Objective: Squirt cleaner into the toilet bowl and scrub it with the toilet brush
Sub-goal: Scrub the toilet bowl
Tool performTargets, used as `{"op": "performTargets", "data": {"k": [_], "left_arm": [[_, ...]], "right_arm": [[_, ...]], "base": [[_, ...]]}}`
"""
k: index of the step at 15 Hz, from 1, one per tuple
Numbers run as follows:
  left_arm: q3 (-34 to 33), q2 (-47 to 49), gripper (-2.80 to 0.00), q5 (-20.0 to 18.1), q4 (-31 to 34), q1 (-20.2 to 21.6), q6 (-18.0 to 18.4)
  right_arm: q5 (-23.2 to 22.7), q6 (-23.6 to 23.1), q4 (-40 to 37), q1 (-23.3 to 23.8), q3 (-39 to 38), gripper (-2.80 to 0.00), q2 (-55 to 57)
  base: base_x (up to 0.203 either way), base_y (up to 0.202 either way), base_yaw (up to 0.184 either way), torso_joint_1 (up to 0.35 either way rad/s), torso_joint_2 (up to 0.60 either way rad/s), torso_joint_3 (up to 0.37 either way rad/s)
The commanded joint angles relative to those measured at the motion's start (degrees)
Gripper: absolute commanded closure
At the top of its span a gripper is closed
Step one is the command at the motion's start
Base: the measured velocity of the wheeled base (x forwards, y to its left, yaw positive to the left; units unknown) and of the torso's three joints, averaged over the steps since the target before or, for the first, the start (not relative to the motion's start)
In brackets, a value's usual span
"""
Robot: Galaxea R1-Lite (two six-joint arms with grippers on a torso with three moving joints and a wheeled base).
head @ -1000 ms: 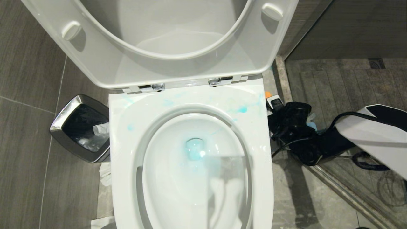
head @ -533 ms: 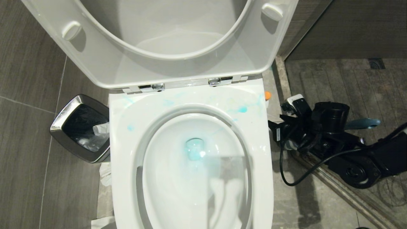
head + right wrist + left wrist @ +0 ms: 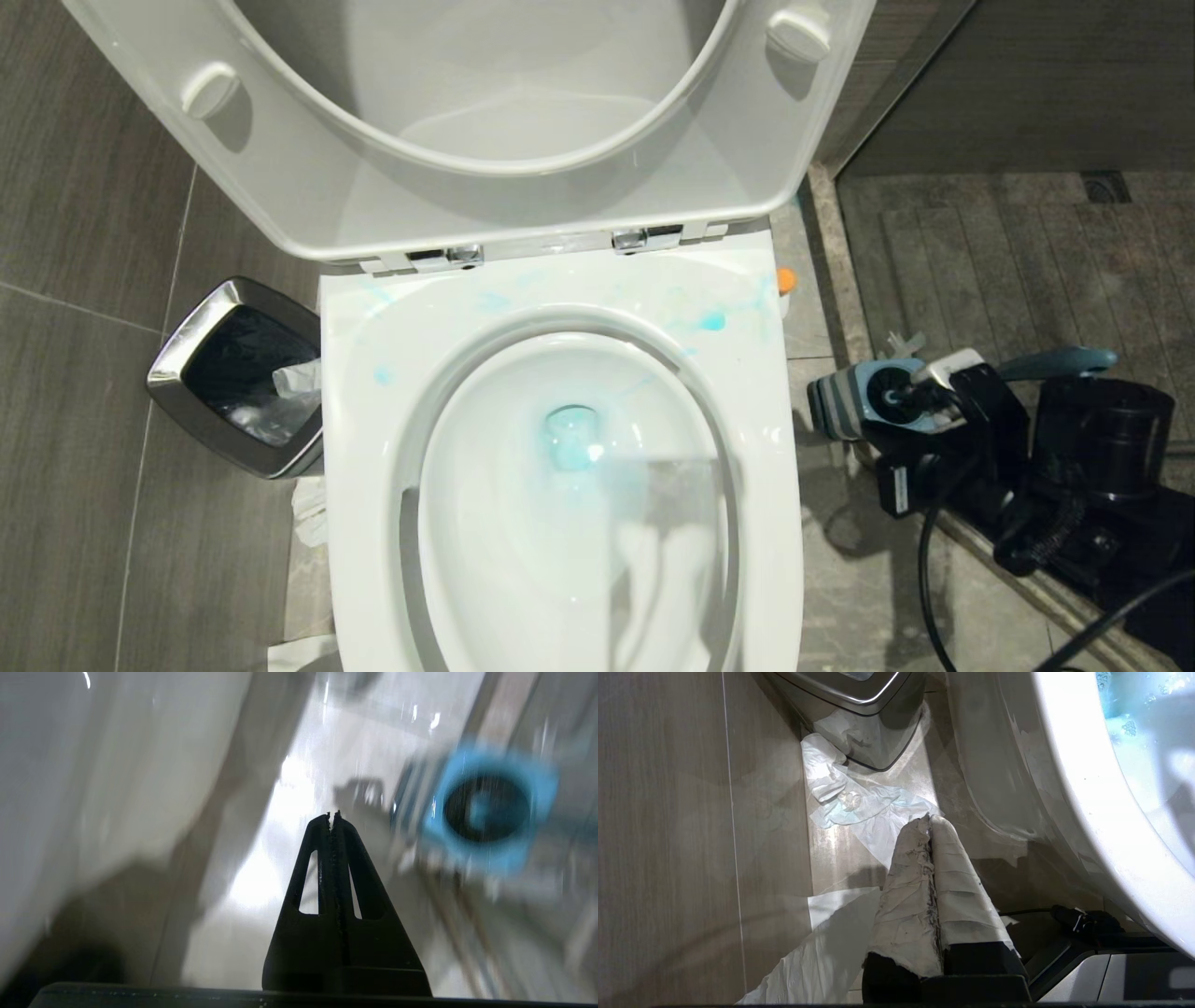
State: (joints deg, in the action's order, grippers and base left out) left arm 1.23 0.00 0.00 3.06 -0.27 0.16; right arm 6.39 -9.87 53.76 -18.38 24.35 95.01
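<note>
A: Since the earlier frame the right arm [image 3: 1055,467] has swung back and away from the bottle [image 3: 786,285], and its gripper [image 3: 332,814], wide a second ago, now has both fingers pressed together with nothing between them.

B: And the bottle?

A: Only its orange cap and a bit of white show, on the floor [image 3: 840,560] against the right rear corner of the toilet, well clear of that gripper.

B: Where is the brush [image 3: 1060,361]?

A: Its teal handle pokes out past the arm's black wrist in the head view, to the right of the toilet. The holder [image 3: 854,403], blue with grey stripes, sits just beside the wrist, its round dark opening facing up. From the right wrist camera that holder [image 3: 488,812] lies off to one side of the closed fingertips, near but apart, blurred.

B: The bowl [image 3: 569,485]?

A: Seat and lid [image 3: 485,121] are up. Turquoise liquid pools at the drain, with blue smears across the back rim.

B: The left gripper [image 3: 930,820]?

A: It hangs low beside the bowl's outer wall, its wrapped fingers closed and empty, above tissue [image 3: 859,807] lying on the floor near the bin [image 3: 233,373].
</note>
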Motion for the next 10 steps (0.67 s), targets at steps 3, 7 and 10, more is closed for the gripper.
{"op": "performTargets", "data": {"k": [3, 7, 10], "left_arm": [[0.00, 0.09, 0.00, 0.00, 0.02, 0.00, 0.02], [0.00, 0.09, 0.00, 0.00, 0.02, 0.00, 0.02], [0.00, 0.09, 0.00, 0.00, 0.02, 0.00, 0.02]], "right_arm": [[0.10, 3.63, 1.59, 0.07, -14.55, 0.00, -8.45], [0.06, 5.94, 4.52, 4.00, -24.51, 0.00, -14.31], [-0.05, 3.45, 7.57, 12.89, -24.32, 0.00, -16.51]], "base": [[0.000, 0.000, 0.000, 0.000, 0.00, 0.000], [0.000, 0.000, 0.000, 0.000, 0.00, 0.000], [0.000, 0.000, 0.000, 0.000, 0.00, 0.000]]}}
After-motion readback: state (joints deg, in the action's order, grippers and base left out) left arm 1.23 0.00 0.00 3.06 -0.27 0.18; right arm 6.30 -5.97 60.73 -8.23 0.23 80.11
